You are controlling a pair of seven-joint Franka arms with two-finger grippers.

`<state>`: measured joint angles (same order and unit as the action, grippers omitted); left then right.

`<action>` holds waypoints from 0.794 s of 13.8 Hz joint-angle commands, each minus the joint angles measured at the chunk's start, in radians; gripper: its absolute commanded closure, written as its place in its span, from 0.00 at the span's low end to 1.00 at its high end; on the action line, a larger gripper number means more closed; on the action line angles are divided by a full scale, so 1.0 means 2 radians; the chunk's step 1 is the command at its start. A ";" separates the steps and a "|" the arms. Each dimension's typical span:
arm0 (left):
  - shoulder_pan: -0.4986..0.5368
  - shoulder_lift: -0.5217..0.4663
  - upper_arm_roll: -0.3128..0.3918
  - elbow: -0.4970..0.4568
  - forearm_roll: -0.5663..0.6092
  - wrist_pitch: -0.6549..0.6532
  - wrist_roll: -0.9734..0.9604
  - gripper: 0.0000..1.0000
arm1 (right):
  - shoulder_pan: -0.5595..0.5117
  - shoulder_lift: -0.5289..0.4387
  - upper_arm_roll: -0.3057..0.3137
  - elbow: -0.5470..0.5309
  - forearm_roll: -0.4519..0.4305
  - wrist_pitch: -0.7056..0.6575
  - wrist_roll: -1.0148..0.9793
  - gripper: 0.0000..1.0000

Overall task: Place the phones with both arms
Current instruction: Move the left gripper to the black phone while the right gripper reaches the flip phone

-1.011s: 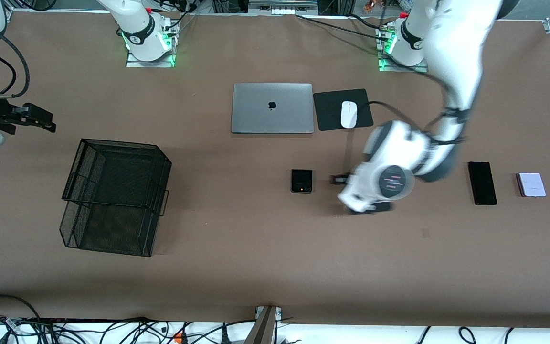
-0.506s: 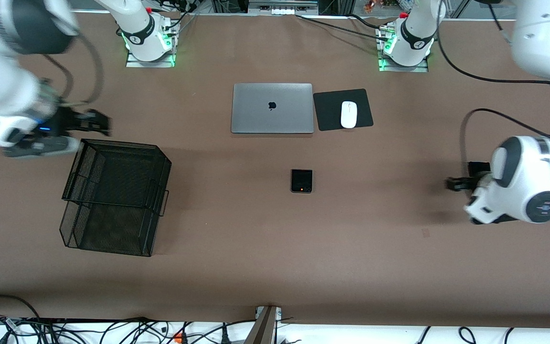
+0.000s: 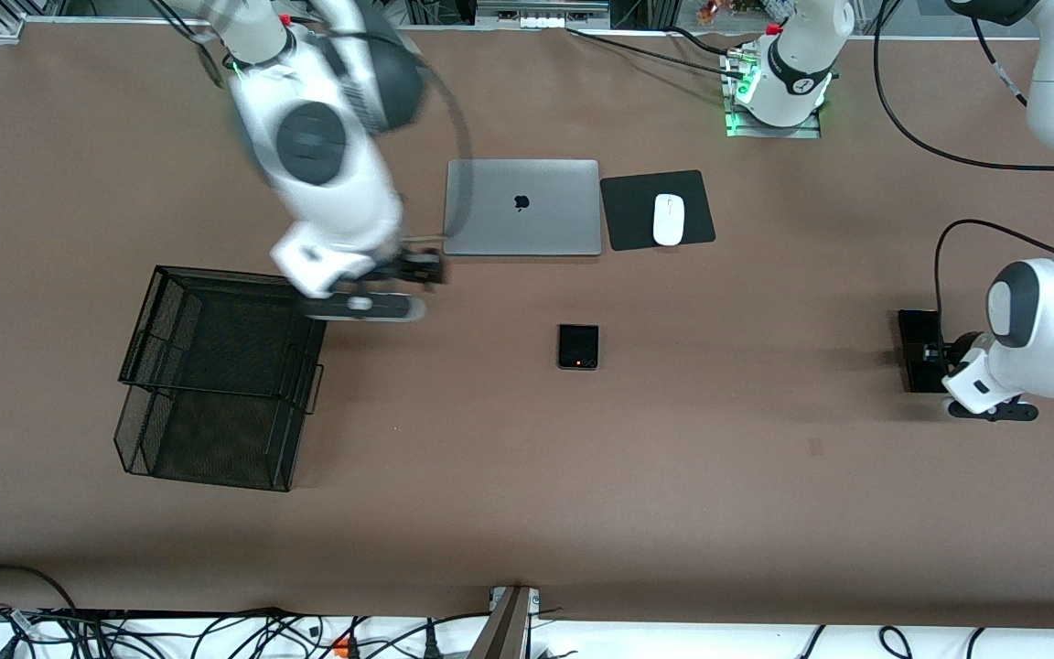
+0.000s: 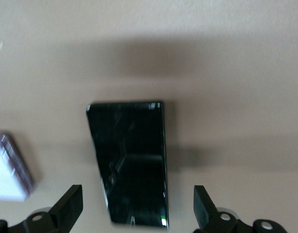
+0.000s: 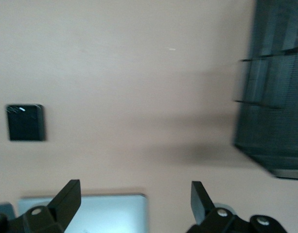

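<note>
Front view: squarish black phone (image 3: 577,346) lies on counter (image 3: 527,476), nearer the camera than laptop (image 3: 521,207). Right end effector (image 3: 422,267) is over the counter beside the laptop. Left end effector (image 3: 934,352) is over long black slab (image 3: 917,340).

Left wrist view: fingers (image 4: 68,208) spread apart, slab between them, lavender phone (image 4: 8,167) beside it.

Right wrist view: fingers (image 5: 66,196) apart, holding nothing.

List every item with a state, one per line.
Laptop: closed, flat.
Squarish black phone: flat, untouched.
Long black phone: flat, under left gripper, open.
Lavender phone: flat, beside it.
Right gripper: open, empty.
Mesh basket: empty.
</note>
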<state>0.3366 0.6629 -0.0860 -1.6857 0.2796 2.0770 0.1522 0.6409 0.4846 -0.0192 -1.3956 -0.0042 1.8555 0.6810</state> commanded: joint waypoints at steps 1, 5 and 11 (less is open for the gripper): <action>0.027 -0.024 -0.010 -0.071 0.014 0.095 0.042 0.00 | 0.049 0.074 -0.009 0.053 -0.002 0.047 0.072 0.00; 0.046 -0.019 -0.011 -0.084 0.013 0.120 0.050 0.00 | 0.100 0.156 -0.010 0.089 -0.003 0.121 0.119 0.00; 0.050 -0.014 -0.011 -0.083 -0.020 0.117 0.051 0.28 | 0.137 0.232 -0.013 0.113 -0.024 0.187 0.170 0.00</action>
<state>0.4210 0.6603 -0.0961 -1.8241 0.2607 2.3107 0.2415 0.8917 0.9044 -0.0315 -1.2159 -0.0227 2.2145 0.9820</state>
